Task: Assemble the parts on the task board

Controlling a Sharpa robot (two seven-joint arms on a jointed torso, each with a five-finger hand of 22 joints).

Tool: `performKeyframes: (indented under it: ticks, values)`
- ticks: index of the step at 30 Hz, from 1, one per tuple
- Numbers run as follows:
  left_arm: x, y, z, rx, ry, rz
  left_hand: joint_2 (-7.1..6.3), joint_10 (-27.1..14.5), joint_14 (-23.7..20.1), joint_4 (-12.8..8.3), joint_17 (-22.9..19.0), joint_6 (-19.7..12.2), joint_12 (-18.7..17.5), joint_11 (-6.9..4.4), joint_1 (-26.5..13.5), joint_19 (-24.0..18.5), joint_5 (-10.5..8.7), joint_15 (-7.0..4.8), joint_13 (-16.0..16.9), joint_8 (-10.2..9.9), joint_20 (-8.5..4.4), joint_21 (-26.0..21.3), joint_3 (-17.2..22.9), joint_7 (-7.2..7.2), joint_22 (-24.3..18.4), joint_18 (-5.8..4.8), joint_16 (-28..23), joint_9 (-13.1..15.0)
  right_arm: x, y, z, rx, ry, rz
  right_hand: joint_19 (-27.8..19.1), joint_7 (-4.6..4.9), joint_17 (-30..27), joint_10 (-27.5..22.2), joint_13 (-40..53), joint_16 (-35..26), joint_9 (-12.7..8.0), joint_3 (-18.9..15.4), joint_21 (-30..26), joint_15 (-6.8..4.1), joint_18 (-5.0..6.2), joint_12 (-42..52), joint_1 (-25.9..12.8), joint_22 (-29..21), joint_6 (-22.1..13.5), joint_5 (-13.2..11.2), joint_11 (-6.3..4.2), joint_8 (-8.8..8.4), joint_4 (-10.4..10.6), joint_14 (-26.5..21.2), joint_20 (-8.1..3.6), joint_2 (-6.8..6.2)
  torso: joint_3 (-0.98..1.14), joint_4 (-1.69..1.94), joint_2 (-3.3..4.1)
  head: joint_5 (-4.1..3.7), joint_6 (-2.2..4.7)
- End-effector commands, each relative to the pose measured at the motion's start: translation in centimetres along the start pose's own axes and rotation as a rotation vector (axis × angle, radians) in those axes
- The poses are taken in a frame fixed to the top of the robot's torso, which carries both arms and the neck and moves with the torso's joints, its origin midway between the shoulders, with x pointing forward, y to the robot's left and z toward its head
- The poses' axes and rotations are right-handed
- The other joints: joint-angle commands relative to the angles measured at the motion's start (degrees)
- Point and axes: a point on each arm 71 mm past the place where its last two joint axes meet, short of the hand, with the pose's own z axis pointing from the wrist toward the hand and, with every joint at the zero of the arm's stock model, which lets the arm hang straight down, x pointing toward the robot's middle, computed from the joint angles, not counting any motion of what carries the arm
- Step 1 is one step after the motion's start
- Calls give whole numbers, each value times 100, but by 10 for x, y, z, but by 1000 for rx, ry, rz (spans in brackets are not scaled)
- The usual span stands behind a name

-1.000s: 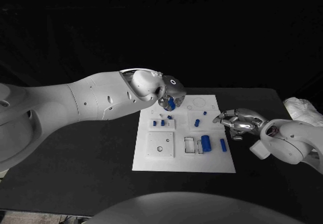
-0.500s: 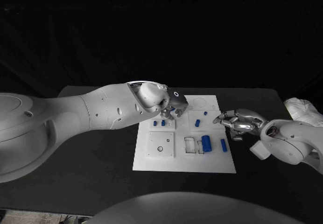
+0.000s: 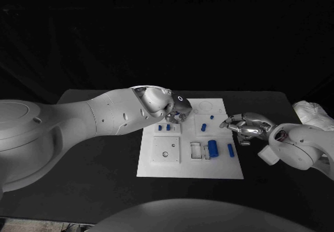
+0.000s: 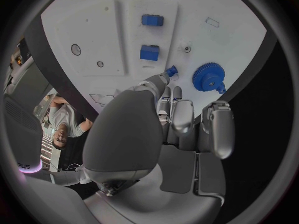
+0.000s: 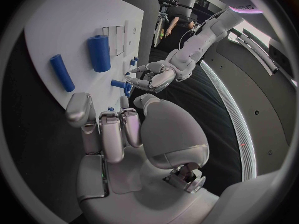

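Observation:
The white task board (image 3: 191, 166) lies mid-table. My left hand (image 3: 178, 110) hovers low over its far left part. Just past its fingertips (image 4: 179, 92) a blue gear (image 4: 206, 77) faces the board, and a small blue piece (image 4: 171, 72) sits at the thumb tip; I cannot tell whether either is held. Two blue blocks (image 4: 149, 52) stand beyond. My right hand (image 3: 243, 126) hangs at the board's right edge, fingers loosely bent, holding nothing. A thick blue cylinder (image 5: 99, 52) and a thin blue rod (image 5: 62, 72) lie on the board ahead of it.
A square plate with two holes (image 3: 167, 149) and narrow slots (image 3: 196, 150) take up the board's near half. A circle outline (image 3: 206, 106) marks the far right corner. A white cloth (image 3: 310, 112) lies at the table's right edge.
My left hand came down from above the board's far edge to just over the board, carrying something blue. In the last half second it barely moved. The right hand stayed put.

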Motion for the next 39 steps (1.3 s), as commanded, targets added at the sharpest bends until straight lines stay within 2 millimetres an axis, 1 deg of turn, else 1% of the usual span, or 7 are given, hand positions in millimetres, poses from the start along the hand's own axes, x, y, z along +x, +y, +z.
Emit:
performKeyframes:
  ticks: [1, 18, 21, 27, 31, 34, 39]
  values:
    - [2, 0, 1, -4, 32, 2, -34, 11, -59, -31, -25, -12, -54, 4, 47, 248, -5, 9, -21, -17, -44, -24, 56, 9, 1270, -44, -29, -4, 2, 0, 0, -4, 20, -1, -17, -7, 1021, 13, 705, -27, 5, 32, -17, 13, 55, -8, -6, 731, 42, -38, 40, 22, -7, 113, 19, -42, 1, 4, 2, 4, -1]
    - [15, 2, 4, -32, 64, -10, -125, 12, -141, -230, -169, -74, -159, -17, 77, 198, -88, 6, -100, -59, -39, -110, 264, -14, 1244, -25, -94, -20, 1, 0, 0, -5, 18, -2, -20, -6, 1020, 10, 703, -27, 5, 34, -20, 15, 56, -9, -5, 730, 46, -41, 42, 21, -7, 113, 20, -46, 0, 3, 2, 0, -1]
    - [16, 3, 4, -37, 63, -10, -142, 26, -151, -255, -184, -80, -169, -17, 45, 194, -161, 6, -107, -61, -38, -115, 291, -14, 1242, -24, -94, -22, 1, 0, 0, -5, 17, -2, -20, -6, 1020, 9, 701, -28, 4, 35, -21, 16, 56, -10, -4, 730, 47, -41, 42, 20, -8, 112, 21, -47, 1, 3, 1, 4, -1]
    - [17, 3, 5, -44, 31, 1, -112, 107, -150, -273, -180, -44, -148, -22, -20, 198, -267, 5, -100, -39, -35, -104, 317, -20, 1246, -27, -71, -12, 1, 0, 0, -7, 16, -2, -22, -5, 1018, 5, 698, -29, 3, 37, -22, 17, 56, -11, -3, 730, 49, -44, 43, 19, -9, 110, 22, -50, 3, 2, -1, 0, -1]
    - [17, 1, 7, -37, 12, 7, -85, 196, -156, -306, -196, 41, -113, -68, -59, 192, -286, -2, -80, 18, -32, -113, 307, -87, 1244, -25, -63, 16, 1, 0, 0, -8, 16, -2, -22, -4, 1019, 6, 699, -28, 2, 39, -23, 18, 56, -11, -1, 729, 48, -46, 43, 16, -11, 112, 23, -54, 2, 2, 1, 11, -1]
    - [18, 0, 7, -34, 12, 8, -84, 228, -166, -312, -218, 57, -100, -81, -86, 188, -297, -5, -71, 33, -31, -120, 292, -99, 1241, -24, -71, 24, 1, 0, 0, -8, 16, -2, -22, -3, 1019, 10, 702, -28, -2, 45, -23, 20, 56, -9, 5, 729, 45, -50, 42, 9, -16, 112, 25, -62, 2, 2, 1, 13, -1]
    - [22, -3, 9, -30, 20, 5, -83, 250, -224, -298, -340, 24, -99, -86, -203, 158, -452, -5, -57, 31, -25, -175, 216, -98, 1224, -12, -139, 29, 1, 0, 1, -9, 16, -2, -22, -3, 1019, 10, 702, -28, -2, 45, -23, 20, 56, -9, 5, 729, 45, -50, 42, 9, -16, 112, 25, -62, 1, 1, 0, 15, -1]
